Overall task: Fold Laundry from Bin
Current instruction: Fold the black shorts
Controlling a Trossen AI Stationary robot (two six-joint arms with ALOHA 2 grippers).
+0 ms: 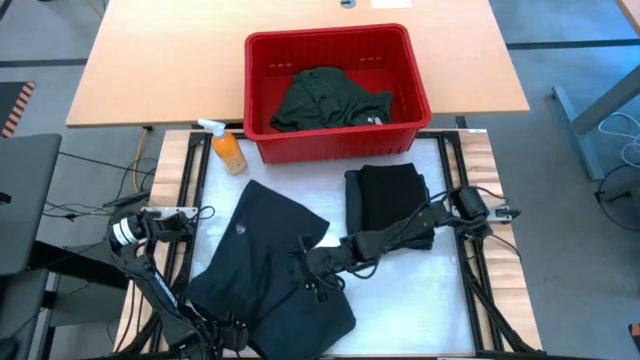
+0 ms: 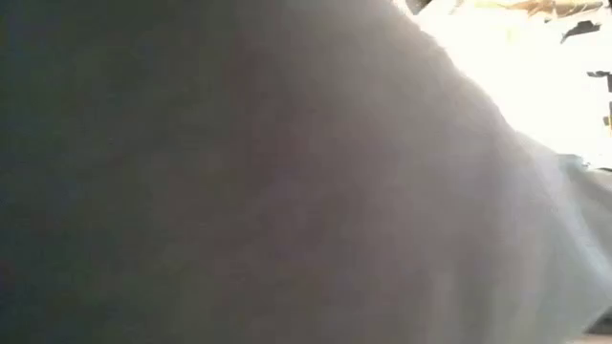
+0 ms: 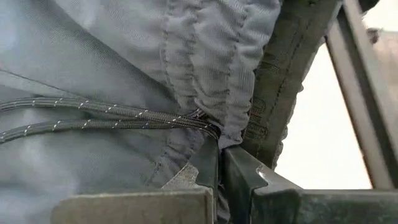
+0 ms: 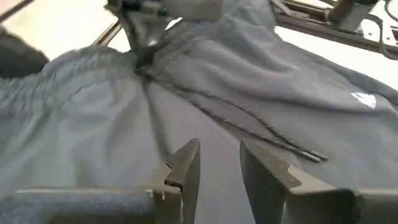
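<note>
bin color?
Red; the bin shows best in the high view, holding a dark green garment.

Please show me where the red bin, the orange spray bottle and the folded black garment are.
red bin (image 1: 262, 90), high view, left wall.
orange spray bottle (image 1: 229, 153), high view, body.
folded black garment (image 1: 385, 195), high view, middle.

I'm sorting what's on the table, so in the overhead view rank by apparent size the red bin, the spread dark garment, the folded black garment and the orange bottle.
1. Spread dark garment and red bin: too alike to rank.
2. Folded black garment.
3. Orange bottle.
</note>
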